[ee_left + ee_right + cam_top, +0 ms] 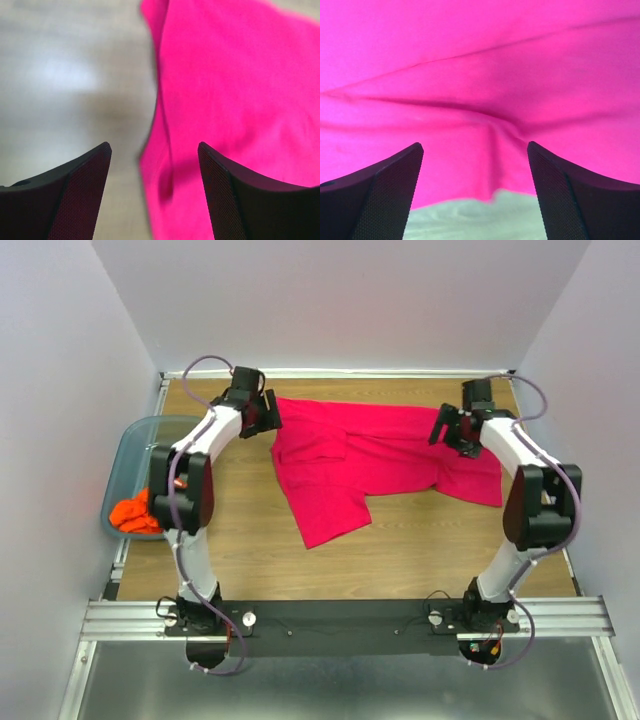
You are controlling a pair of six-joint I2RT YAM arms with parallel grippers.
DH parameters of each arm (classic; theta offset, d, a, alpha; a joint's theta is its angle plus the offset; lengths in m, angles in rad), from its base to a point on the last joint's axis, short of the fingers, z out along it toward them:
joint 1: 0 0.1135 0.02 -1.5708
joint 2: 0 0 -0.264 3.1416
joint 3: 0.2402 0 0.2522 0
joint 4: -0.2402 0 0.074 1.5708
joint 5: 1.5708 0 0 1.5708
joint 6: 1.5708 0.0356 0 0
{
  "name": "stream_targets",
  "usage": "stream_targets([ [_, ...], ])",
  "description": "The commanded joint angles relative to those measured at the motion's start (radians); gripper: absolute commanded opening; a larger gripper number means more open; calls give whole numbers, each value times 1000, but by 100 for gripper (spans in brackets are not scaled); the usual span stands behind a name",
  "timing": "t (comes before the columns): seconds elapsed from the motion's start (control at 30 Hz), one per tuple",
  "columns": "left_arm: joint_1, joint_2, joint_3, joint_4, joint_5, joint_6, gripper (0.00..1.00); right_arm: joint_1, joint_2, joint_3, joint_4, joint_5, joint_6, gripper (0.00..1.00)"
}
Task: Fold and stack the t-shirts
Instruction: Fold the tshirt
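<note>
Beside the left edge of the table [420, 550] sits a translucent blue-grey plastic bin [130, 435]. It holds the orange t-shirt [134, 513], bunched in a heap at its near end. Right of the bin, the left gripper [262, 412] hangs over the far-left part of the table, at the left edge of the magenta t-shirt [370, 465]. Its wrist view shows the jaws spread wide with nothing between them. The shirt's left hem runs below the gap, with bare wood under the left finger and pink cloth under the right one. The magenta t-shirt lies across the far half of the table, wrinkled and partly doubled over, and one flap reaches toward the near side, left of centre. The right gripper [450, 430] is over the shirt's right part, near its far edge. Its jaws too stand wide apart and hold nothing. Its wrist view shows creased pink cloth below, with a strip of table at the bottom. Neither gripper's fingers touch the cloth
</note>
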Motion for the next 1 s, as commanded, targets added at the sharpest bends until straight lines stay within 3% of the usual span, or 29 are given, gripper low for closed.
stream_targets([
  [0.0,-41,-229,-263,36,-33,23,77,-93,-151,-89,-49,112,-10,96],
  [0.07,-87,-329,-426,30,-42,20,76,-111,-206,-123,-52,138,-10,97],
  [0.27,-167,-437,-638,39,-28,-53,63,-121,-265,-195,-55,166,10,99],
  [0.97,-230,-320,-623,147,-117,-110,50,-121,-434,-387,-53,43,14,98],
])
